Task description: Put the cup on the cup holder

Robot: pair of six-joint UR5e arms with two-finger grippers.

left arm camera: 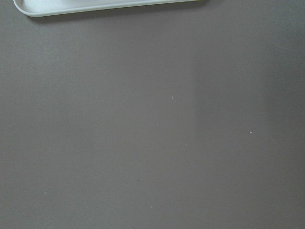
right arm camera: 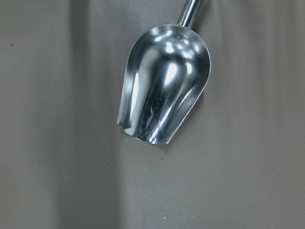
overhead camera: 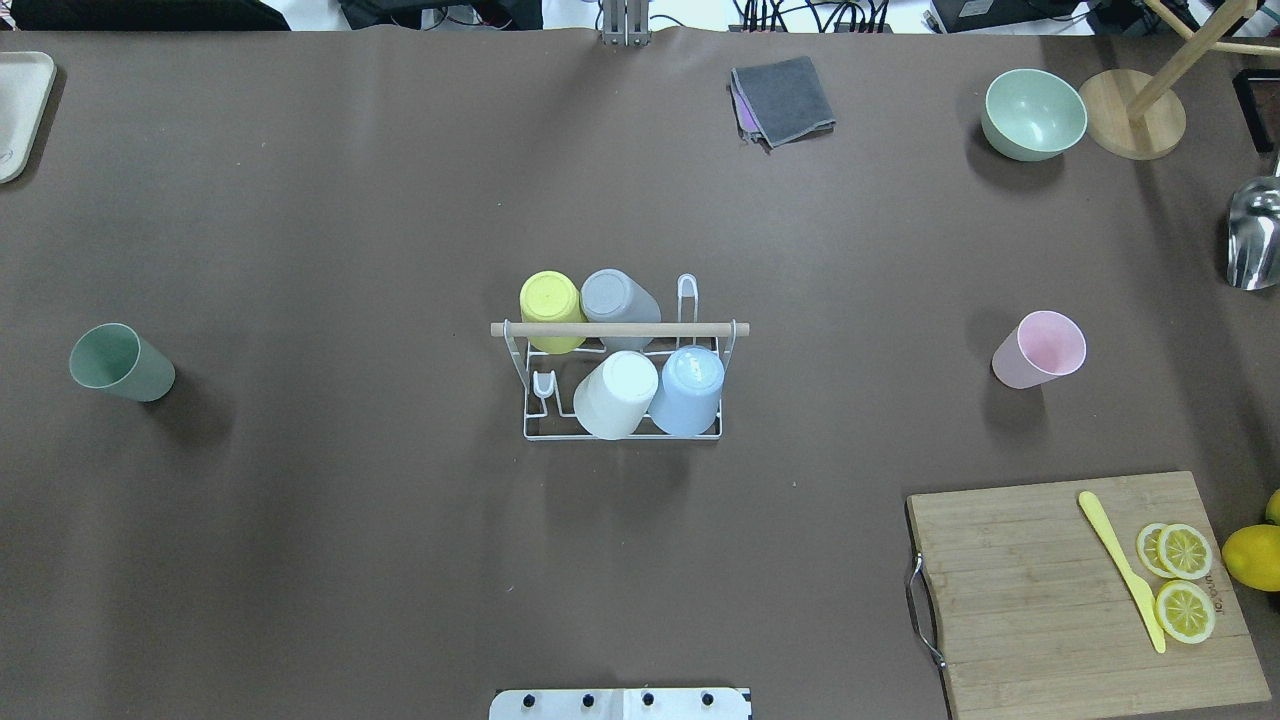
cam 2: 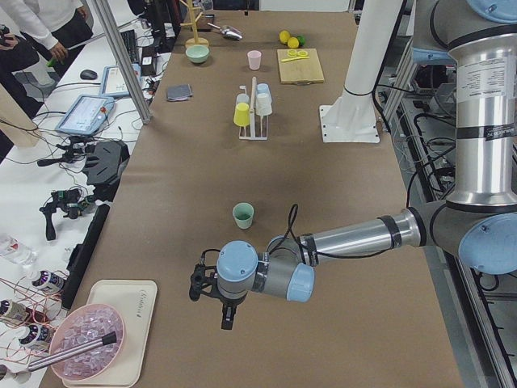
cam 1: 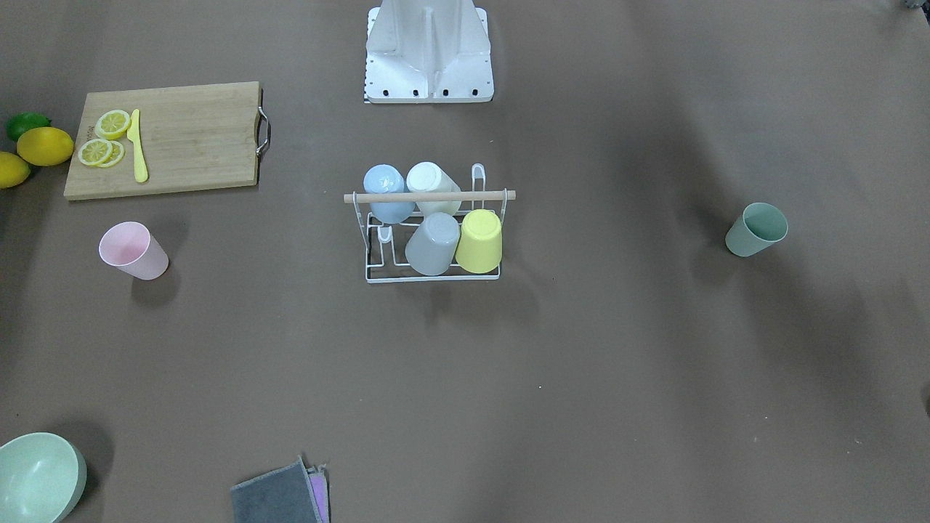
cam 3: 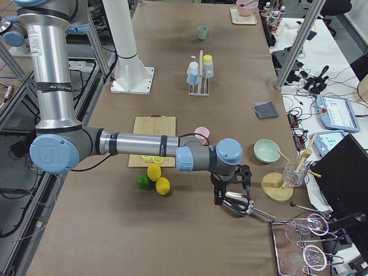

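The white wire cup holder with a wooden rod stands mid-table and also shows in the front view. A yellow, a grey, a white and a blue cup sit upside down on it. A green cup stands upright on the table's left side. A pink cup stands upright on the right. My left gripper hovers past the green cup, near the table's left end. My right gripper hovers over a metal scoop at the right end. Both are open.
A cutting board with lemon slices and a yellow knife lies at near right, with lemons beside it. A green bowl, a grey cloth and the scoop lie at far right. A white tray lies at far left.
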